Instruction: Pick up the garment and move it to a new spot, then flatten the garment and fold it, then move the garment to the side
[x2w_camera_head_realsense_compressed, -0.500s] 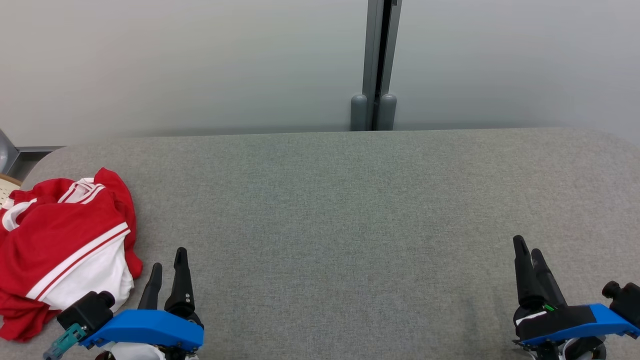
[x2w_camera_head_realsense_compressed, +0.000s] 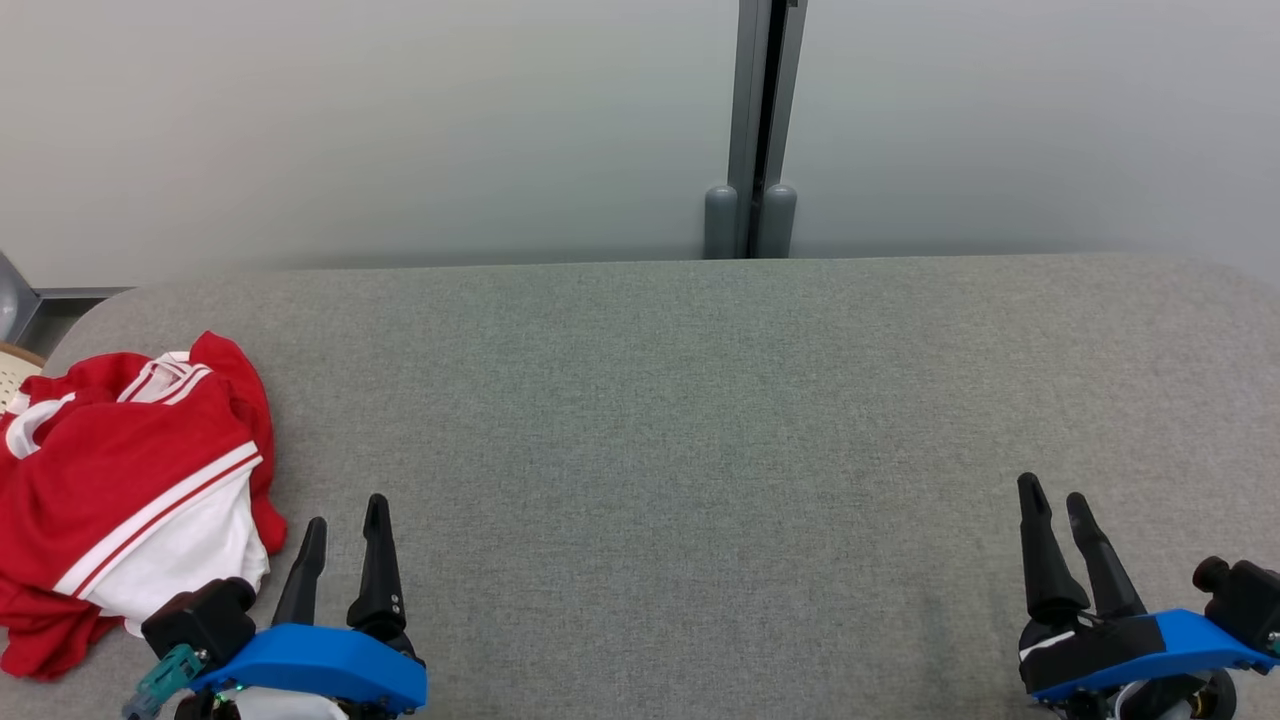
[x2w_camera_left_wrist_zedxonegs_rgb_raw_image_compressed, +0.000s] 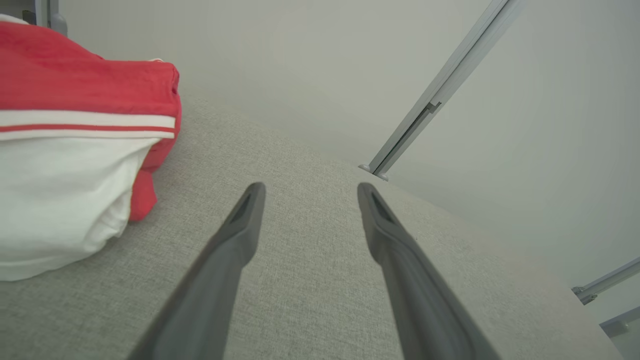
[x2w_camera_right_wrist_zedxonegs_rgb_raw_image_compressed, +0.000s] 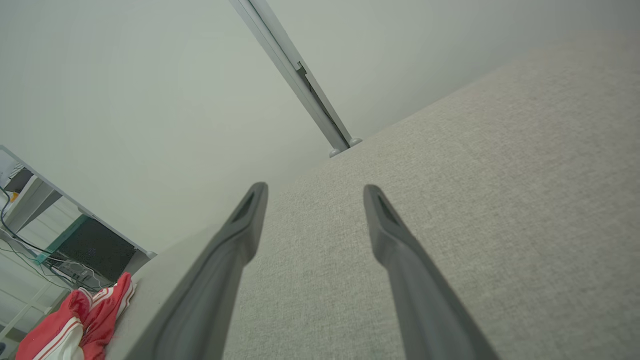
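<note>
The garment (x2w_camera_head_realsense_compressed: 120, 480), a crumpled red top with white panels and red-and-white stripe trim, lies bunched at the far left of the grey fabric surface (x2w_camera_head_realsense_compressed: 680, 420). It sits just left of the left gripper (x2w_camera_head_realsense_compressed: 347, 512), with its white part close beside the outer finger but apart from it. In the left wrist view the heap lies to the left of the fingertips, and bare grey cloth shows between them. That gripper's fingers are spread and hold nothing. Half a second ago they were just as far apart, and the gripper sat slightly further left. Well to the right, far from the garment, the right gripper (x2w_camera_head_realsense_compressed: 1050, 488) is likewise spread and empty over bare cloth, its fingers as wide apart as before.
</note>
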